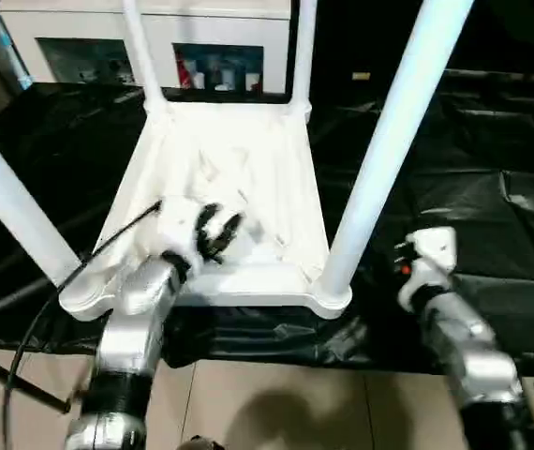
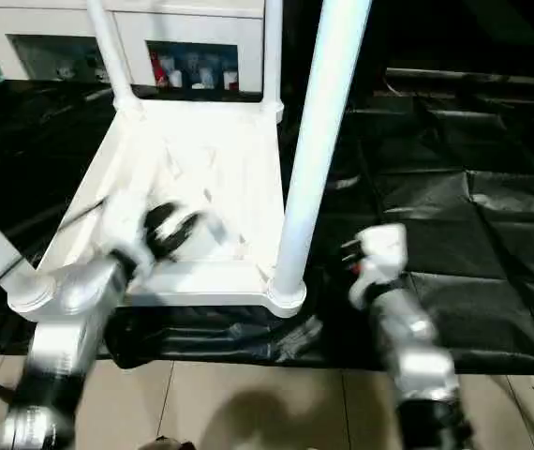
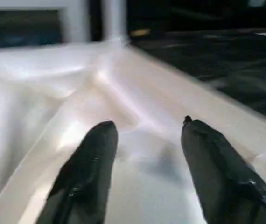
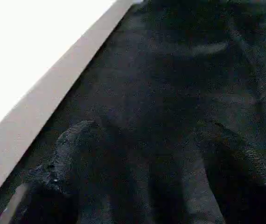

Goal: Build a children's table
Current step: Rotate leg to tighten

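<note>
Over upturned children's table [image 1: 248, 169]: left tool [image 3: 144, 128] open.

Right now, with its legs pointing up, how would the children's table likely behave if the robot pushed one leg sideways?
The children's table lies top-down on the black cloth, so it would probably slide rather than tip. It looks like light, hollow plastic. The near leg is long and thin, so it may flex or loosen in its socket.

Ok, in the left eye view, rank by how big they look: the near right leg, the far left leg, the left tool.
1. Near right leg: largest, though it stands closest to the camera.
2. Far left leg: thinner and shorter looking, partly because it stands farther off.
3. Left tool: smallest.
</note>
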Controlling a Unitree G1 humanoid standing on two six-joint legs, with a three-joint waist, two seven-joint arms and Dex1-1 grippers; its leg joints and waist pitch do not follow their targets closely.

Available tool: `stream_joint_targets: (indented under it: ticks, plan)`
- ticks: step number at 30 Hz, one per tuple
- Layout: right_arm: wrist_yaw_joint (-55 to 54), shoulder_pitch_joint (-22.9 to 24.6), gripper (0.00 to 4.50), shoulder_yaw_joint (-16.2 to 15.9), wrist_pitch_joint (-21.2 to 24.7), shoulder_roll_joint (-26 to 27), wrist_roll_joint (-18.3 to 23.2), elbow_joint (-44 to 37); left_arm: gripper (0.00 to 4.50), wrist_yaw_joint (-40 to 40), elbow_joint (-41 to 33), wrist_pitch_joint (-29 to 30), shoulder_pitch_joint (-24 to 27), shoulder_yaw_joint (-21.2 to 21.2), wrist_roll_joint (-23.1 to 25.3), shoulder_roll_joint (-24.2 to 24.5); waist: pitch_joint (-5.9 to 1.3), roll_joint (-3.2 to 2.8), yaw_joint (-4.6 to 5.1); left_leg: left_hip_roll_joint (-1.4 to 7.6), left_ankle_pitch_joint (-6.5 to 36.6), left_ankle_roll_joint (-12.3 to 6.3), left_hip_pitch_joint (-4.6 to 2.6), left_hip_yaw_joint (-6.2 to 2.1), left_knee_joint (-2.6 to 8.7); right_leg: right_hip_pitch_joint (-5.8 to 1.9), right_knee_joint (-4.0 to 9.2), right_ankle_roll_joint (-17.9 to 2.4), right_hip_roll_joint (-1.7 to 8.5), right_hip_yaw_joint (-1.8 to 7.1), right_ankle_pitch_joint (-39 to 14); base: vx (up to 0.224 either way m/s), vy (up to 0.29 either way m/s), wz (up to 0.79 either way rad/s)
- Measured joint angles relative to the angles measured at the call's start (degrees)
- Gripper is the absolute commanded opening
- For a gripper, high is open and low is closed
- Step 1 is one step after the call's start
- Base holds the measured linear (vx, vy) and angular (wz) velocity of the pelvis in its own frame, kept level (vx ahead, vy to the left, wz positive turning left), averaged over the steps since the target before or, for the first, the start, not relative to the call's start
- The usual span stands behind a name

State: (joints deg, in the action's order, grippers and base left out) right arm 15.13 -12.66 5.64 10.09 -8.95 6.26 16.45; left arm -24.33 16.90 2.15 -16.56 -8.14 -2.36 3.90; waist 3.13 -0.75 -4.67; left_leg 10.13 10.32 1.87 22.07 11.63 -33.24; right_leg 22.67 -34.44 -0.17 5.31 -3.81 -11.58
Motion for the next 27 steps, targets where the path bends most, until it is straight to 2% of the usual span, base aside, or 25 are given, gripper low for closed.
stream_joint_targets:
  ticks: [2, 4, 7, 14, 27]
  plan:
    - [-1.3, 0.6, 3.57, 0.0, 0.4, 0.5, -0.1, -1.8, 2.68, 3.3, -1.9, -1.2, 4.0, -0.1, 1.5, -0.4, 0.0, 0.01, -0.11, 0.0, -0.1, -0.17, 0.15, -0.01, -0.08, 0.12, 0.0, 0.0, 0.0, 0.01, 0.0, 0.0, 0.0, 0.0]
    - [-1.7, 1.4, 3.57, -0.4, 0.1, 0.6, -0.3, -3.4, 2.68, 4.6, -3.3, -2.7, 5.9, -0.2, 1.8, -0.8, -0.03, 0.06, -0.44, 0.0, -0.1, -0.13, 0.15, -0.04, -0.13, 0.07, 0.0, 0.1, 0.0, 0.01, 0.0, 0.0, 0.0, 0.0]
    - [-1.0, 4.1, 3.57, -1.1, -1.1, 2.2, 0.4, -7.1, 2.68, 5.6, -5.2, -4.1, 8.4, -0.4, 2.0, -1.0, -0.05, 0.09, -0.42, 0.0, 0.0, 0.05, 0.08, -0.04, -0.18, -0.01, 0.01, 0.1, -0.01, 0.06, 0.1, 0.0, 0.0, 0.0]
    - [0.2, 7.6, 3.57, -1.8, -1.4, 2.4, 0.9, -10.9, 2.68, 7.3, -9.1, -3.9, 11.9, -0.8, 1.2, -1.0, -0.05, 0.11, -0.07, -0.01, 0.0, 0.07, 0.07, -0.04, -0.28, 0.01, 0.02, 0.5, -0.03, 0.17, 0.3, 0.0, 0.0, 0.0]
    - [-0.2, 9.9, 3.57, -2.0, 0.5, 2.7, 1.5, -14.1, 2.68, 8.2, -13.1, -2.3, 14.5, 1.1, 0.8, -1.2, -0.12, 0.23, -0.15, -0.02, 0.0, 0.09, 0.09, -0.05, -0.32, 0.02, 0.03, 0.7, -0.04, 0.21, 0.4, 0.0, 0.0, 0.0]
